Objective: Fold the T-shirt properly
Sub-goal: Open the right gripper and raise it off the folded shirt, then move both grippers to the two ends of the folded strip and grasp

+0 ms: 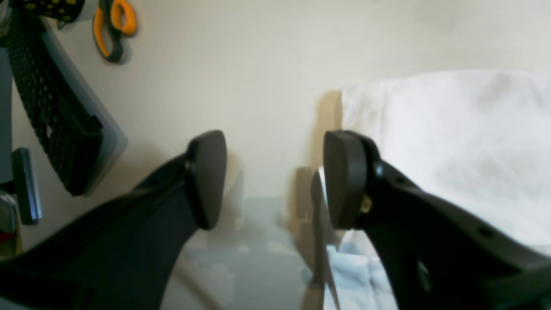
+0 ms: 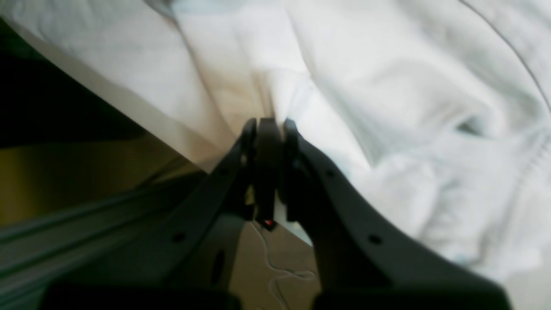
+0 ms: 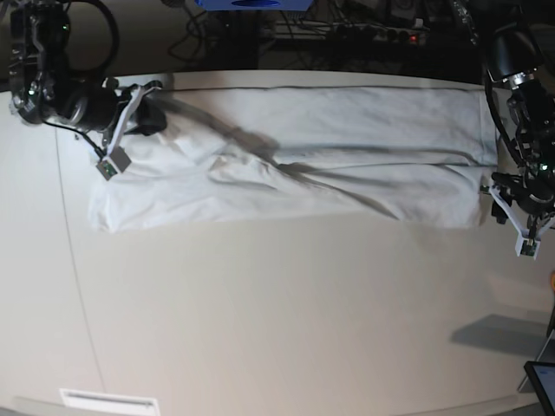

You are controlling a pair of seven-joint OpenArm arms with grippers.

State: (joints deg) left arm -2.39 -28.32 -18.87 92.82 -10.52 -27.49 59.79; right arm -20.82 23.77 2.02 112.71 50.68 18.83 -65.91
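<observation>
Left wrist view: the left end effector (image 1: 275, 181) stands apart, empty, just beside the T-shirt (image 1: 452, 142) edge on the bench (image 1: 258, 64).

Right wrist view: the right end effector (image 2: 269, 129) is clamped on the soft cloth.

Base view: the shirt lies in a long band; it looks thin and limp, so take the corners.

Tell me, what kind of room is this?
Probably a robotics lab or workshop: two robot arms flank a plain work table bearing a white T-shirt, cables and a power strip behind, orange-handled scissors nearby.
</observation>
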